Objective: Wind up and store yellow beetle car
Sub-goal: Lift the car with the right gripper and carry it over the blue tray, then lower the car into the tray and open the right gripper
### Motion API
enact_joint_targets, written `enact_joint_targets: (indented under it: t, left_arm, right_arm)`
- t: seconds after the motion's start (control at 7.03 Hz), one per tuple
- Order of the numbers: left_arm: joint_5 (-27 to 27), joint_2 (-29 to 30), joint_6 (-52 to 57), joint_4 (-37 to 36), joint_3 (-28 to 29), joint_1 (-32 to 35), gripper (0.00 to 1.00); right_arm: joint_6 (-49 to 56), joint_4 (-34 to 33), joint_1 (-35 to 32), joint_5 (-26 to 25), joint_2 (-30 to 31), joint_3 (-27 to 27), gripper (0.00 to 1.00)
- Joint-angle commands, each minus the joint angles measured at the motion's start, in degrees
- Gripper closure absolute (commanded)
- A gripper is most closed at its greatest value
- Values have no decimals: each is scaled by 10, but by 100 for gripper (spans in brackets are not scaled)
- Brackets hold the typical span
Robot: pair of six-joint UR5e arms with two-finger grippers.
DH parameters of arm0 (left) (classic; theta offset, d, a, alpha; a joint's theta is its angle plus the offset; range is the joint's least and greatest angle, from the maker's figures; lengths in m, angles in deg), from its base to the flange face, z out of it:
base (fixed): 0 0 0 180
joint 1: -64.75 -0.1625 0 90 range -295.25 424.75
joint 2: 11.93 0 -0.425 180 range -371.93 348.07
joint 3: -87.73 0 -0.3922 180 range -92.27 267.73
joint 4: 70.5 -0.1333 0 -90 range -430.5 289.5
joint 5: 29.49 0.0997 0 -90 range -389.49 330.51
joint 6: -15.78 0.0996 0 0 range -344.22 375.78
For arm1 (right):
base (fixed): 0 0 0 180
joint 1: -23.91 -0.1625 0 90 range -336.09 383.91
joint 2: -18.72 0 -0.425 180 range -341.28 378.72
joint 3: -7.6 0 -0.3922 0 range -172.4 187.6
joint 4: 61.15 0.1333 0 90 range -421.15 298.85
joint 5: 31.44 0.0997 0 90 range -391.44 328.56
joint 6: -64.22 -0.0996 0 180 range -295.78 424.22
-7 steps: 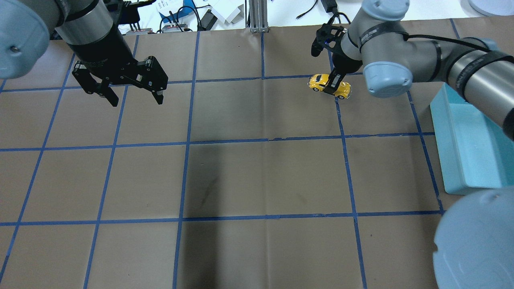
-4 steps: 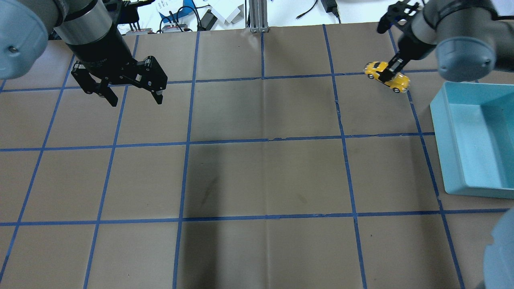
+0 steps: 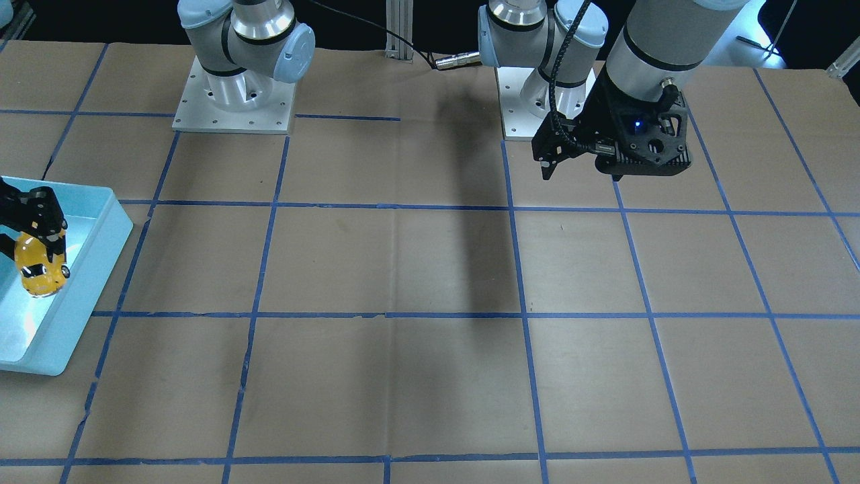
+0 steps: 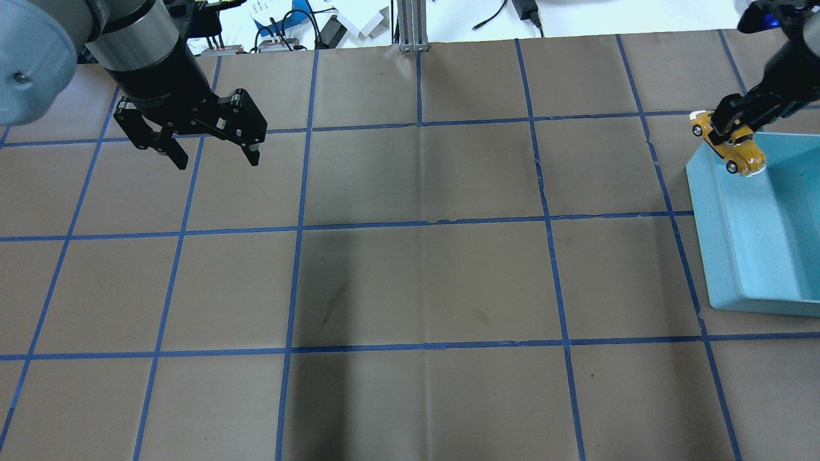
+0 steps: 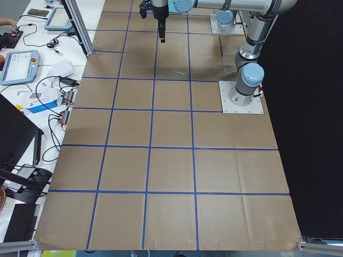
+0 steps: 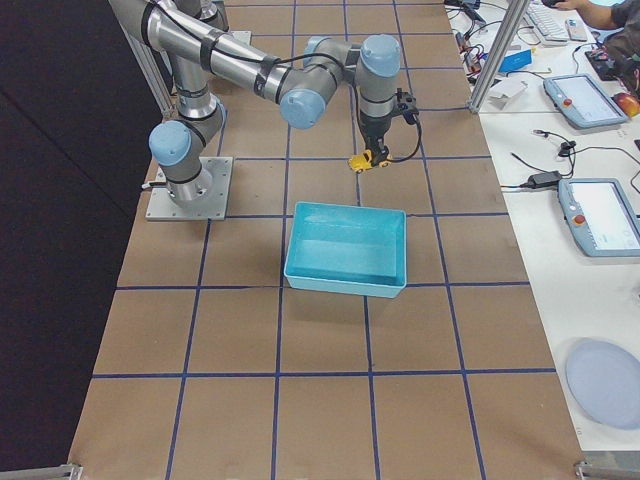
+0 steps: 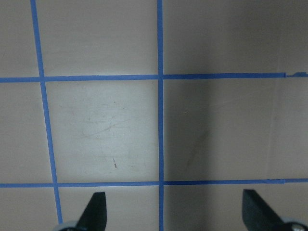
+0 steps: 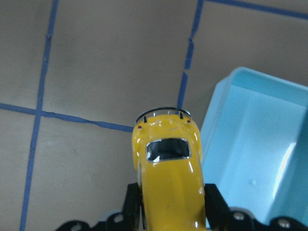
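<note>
yellow toy car (image 4: 737,148) is clenched in my right tool (image 8: 171,207), one finger pressed against each side of its body. it hangs in the air, clear of the table (image 4: 423,282), and its silver-bumpered end points away from my fingers. it is tilted, with two wheels showing from overhead.

it is at a corner of the light blue bin (image 4: 708,218), the corner farthest from my base and nearest the table's middle. from my right wrist, its far end lies over brown paper and a blue tape line (image 8: 185,72), with the bin's corner just beside it. from the camera facing me, it seems to hang over the bin's inside. i cannot tell whether it is past the rim or just short of it. it touches neither bin nor paper.

my left tool (image 4: 218,160) is released, its fingers spread wide, hovering above the table on the opposite side, well apart from the car. between its fingertips my left wrist camera shows brown paper crossed by tape.
</note>
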Motion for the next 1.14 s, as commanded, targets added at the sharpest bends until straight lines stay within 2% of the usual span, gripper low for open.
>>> enact_joint_targets:
  t: [0.0, 0.14, 0.28, 0.43, 1.0]
  left_arm:
    - [0, 0, 0, 0, 1, 0, 0]
    - [0, 0, 0, 0, 1, 0, 0]
    - [0, 0, 0, 0, 1, 0, 0]
    - [0, 0, 0, 0, 1, 0, 0]
    - [0, -1, 0, 1, 0, 0, 0]
  right_arm:
    - [-12, -28, 130, 0, 6, 80, 75]
    - [-12, -138, 142, -19, 5, 132, 75]
    - [-16, -213, 143, -20, 3, 179, 74]
    - [-16, -252, 143, -17, -1, 202, 73]
    - [1, -259, 180, -10, -42, 204, 73]
